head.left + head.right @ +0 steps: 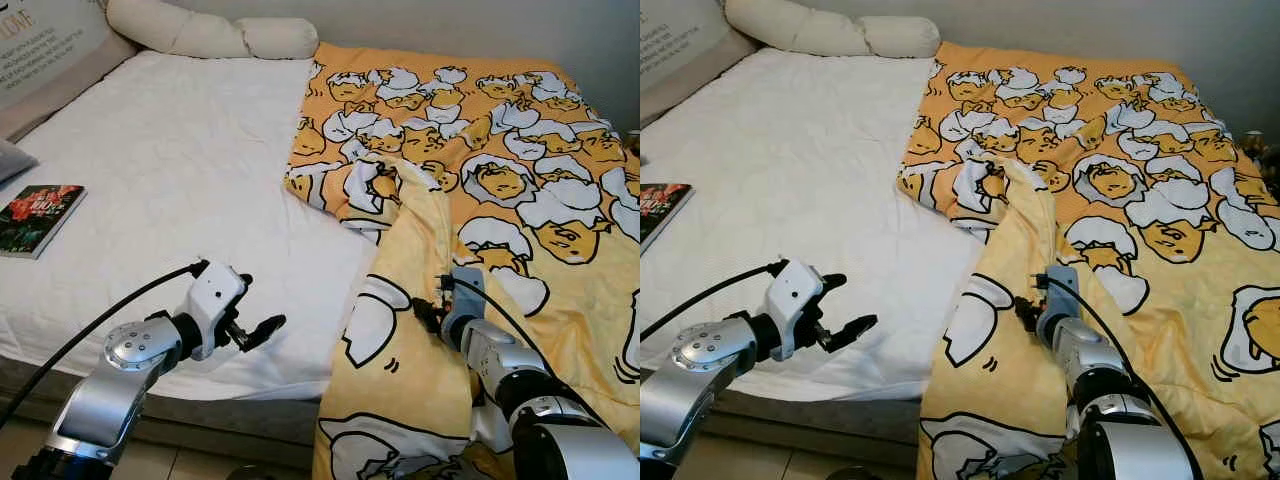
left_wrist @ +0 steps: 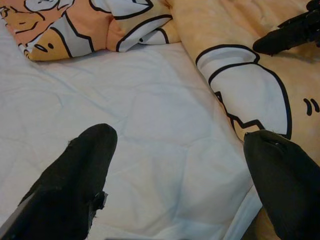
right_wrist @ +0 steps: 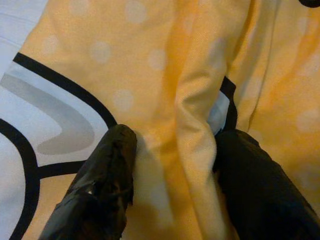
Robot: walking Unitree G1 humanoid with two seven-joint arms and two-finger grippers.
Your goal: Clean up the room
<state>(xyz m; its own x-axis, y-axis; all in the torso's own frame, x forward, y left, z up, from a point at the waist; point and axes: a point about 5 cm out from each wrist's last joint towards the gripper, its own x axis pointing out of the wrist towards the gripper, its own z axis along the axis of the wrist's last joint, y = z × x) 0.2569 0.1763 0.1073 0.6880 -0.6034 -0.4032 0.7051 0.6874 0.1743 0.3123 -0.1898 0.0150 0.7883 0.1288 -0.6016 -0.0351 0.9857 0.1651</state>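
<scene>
Right gripper (image 3: 172,165): fingers straddle a raised fold of the yellow quilt (image 1: 480,180), tips partly buried. Left gripper (image 2: 175,175): wide apart, empty, over the white mattress (image 1: 170,170). Book (image 1: 38,218) at the bed's left edge. Pillows (image 1: 215,35) against the far wall, cropped.

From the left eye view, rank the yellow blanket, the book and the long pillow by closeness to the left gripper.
1. Yellow blanket, just to the right of the left gripper.
2. Book, on the bed's left side.
3. Long pillow, at the bed's far end.
</scene>
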